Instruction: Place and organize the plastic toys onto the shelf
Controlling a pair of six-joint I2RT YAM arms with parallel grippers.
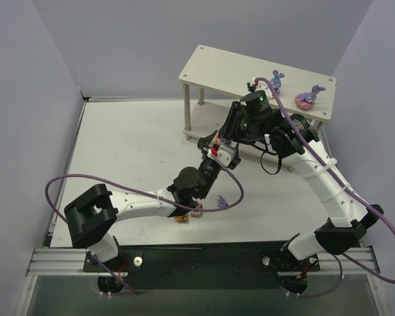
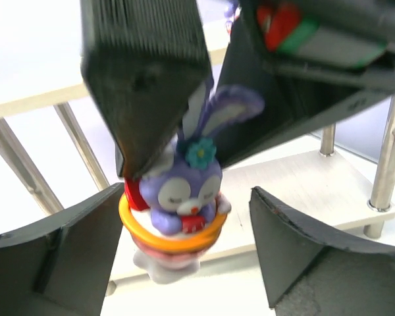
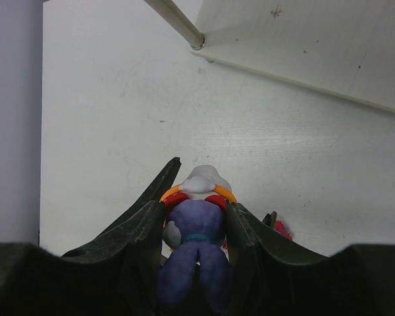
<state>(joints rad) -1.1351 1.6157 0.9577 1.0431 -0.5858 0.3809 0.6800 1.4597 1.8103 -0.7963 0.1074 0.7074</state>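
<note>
Hovering over table (image 1: 131, 138), just off front edge of shelf (image 1: 250, 69), both claws meet. Right gripper (image 3: 201, 197) clamped on purple bunny (image 2: 181, 197), fingers down either side of head. I see ears up, leaning slightly, orange-ringed base down, long axis along those fingers. Left gripper (image 2: 186, 191) jaws spread wide round base, not gripping. Two shelved toys (image 1: 309, 97) near right end of top board; left stretch open. Loose toys (image 1: 184, 216) near table's front edge.

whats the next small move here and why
Probably close the left gripper on the purple bunny: its fingers stand open on both sides, clear of the toy, while the right gripper pinches it. That should let the right gripper release it, leaving it in the left one.
</note>
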